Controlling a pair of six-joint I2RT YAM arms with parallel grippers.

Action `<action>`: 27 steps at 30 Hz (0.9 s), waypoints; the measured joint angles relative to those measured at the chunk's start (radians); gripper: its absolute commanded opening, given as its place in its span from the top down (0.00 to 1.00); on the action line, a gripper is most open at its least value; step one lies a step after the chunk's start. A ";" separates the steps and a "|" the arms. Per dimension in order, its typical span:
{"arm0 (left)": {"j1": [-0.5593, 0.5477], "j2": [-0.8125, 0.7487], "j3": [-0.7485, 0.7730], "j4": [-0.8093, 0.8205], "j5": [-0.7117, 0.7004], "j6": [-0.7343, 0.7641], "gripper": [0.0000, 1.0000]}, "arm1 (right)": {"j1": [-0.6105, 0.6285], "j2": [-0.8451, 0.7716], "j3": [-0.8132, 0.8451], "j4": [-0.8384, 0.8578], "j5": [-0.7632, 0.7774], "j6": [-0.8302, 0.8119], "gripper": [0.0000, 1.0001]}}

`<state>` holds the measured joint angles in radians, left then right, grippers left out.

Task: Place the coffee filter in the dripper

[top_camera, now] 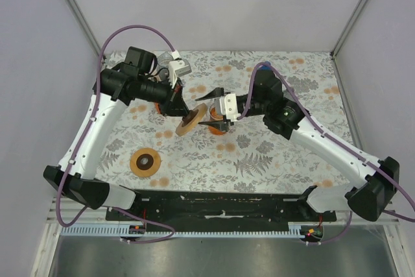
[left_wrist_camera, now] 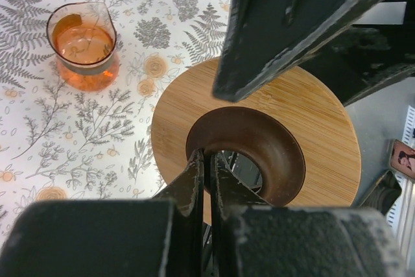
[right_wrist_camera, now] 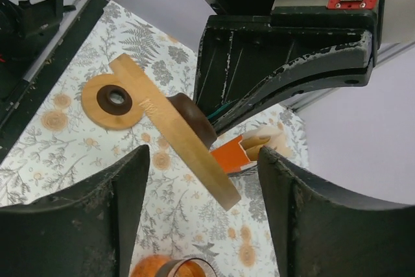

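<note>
1. Pinching the left gripper point(left_wrist_camera: 206, 163) fully closed on the near wall of the dripper's point(left_wrist_camera: 311, 128) brown funnel, and so carrying the whole piece clear of the table point(top_camera: 272, 160) by that thin edge alone.
2. Holding the dripper tilted up on edge rather than flat, with its wooden collar slanting between the two arms. Probably turning the funnel mouth away from the other tool, judging by the angle.
3. Closing the right gripper point(top_camera: 213, 108) but gripping nothing yet, with the collar's rim already between its open jaws. Likely about to steady the dripper.
4. Finding no paper in the funnel, so counting the placing as not yet done.
5. Spotting a pale folded piece point(right_wrist_camera: 262, 142) sticking up out of an orange holder point(right_wrist_camera: 230, 157) beyond the left gripper in the right wrist view. Possibly the coffee filter, though too hidden to say for certain.
6. Noting an orange beaker point(left_wrist_camera: 84, 47) standing upright on the table close under the right gripper, perhaps waiting as the seat for the dripper. Also noting a second wooden disc point(top_camera: 145, 161) lying flat, well apart toward the left arm's base.
7. Judging the hold as delicate, gripping so near the rim and leaving the heavy collar hanging to one side. Expecting a need to level the dripper, or set it down, before dropping any paper in.
</note>
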<state>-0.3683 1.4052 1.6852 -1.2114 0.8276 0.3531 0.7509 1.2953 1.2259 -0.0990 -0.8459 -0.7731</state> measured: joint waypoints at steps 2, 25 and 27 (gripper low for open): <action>-0.002 0.004 0.003 -0.008 0.016 0.006 0.98 | 0.000 0.027 0.023 -0.001 -0.014 0.003 0.58; 0.110 0.053 0.038 0.214 -0.369 -0.184 0.37 | -0.276 0.095 0.043 -0.104 -0.065 0.645 1.00; 0.116 0.053 0.026 0.247 -0.397 -0.196 0.35 | -0.329 0.122 0.043 -0.106 -0.069 0.749 1.00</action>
<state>-0.2523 1.4578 1.7107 -0.9646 0.4301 0.1570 0.4217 1.4178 1.2690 -0.2047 -0.9150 -0.0238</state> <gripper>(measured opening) 0.626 0.121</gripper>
